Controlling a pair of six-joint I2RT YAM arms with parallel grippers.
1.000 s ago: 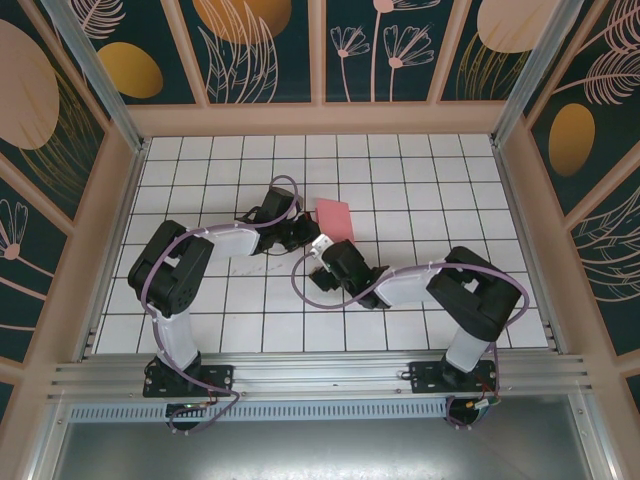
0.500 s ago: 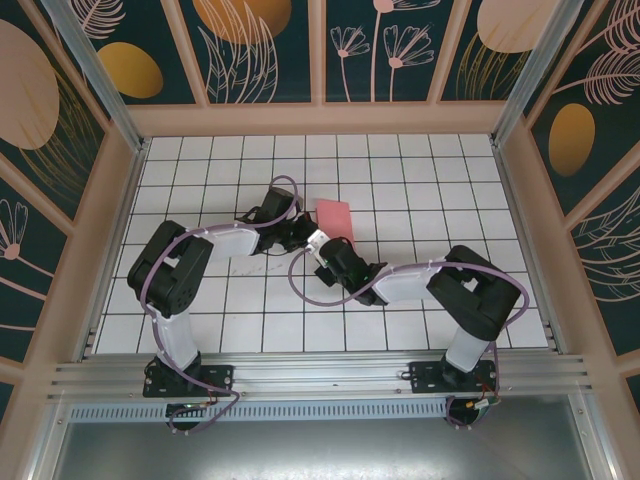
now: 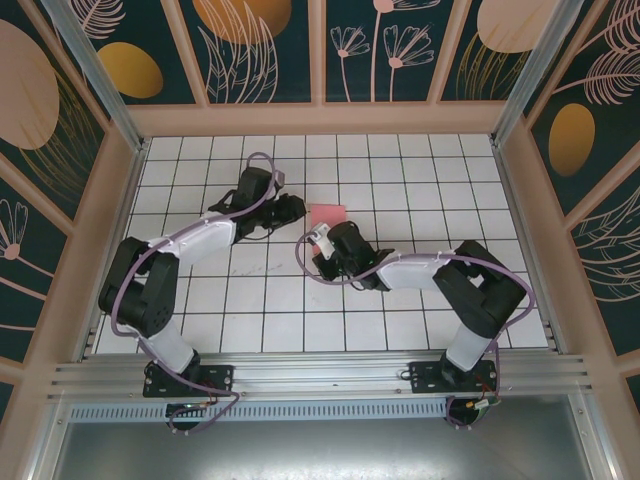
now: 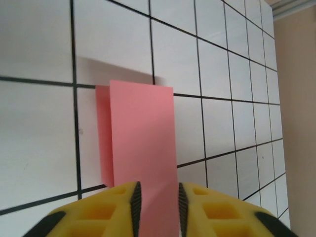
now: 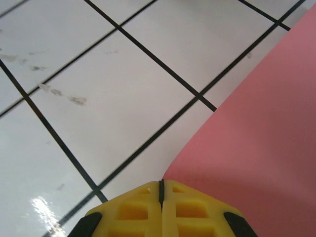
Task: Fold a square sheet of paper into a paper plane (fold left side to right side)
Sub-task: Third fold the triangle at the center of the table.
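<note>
Paper (image 3: 330, 214): right claw (image 5: 161, 190) closed, apparently pinching its raised edge. Left claw (image 4: 157, 195) slightly parted, paper's long axis running straight ahead between the fingers. Location: mid-tabletop (image 3: 430, 190), toward far edge. Right arm nearer.

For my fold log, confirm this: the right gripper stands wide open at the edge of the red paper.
Not open: the right wrist view shows the right gripper shut on the edge of the red paper.
</note>
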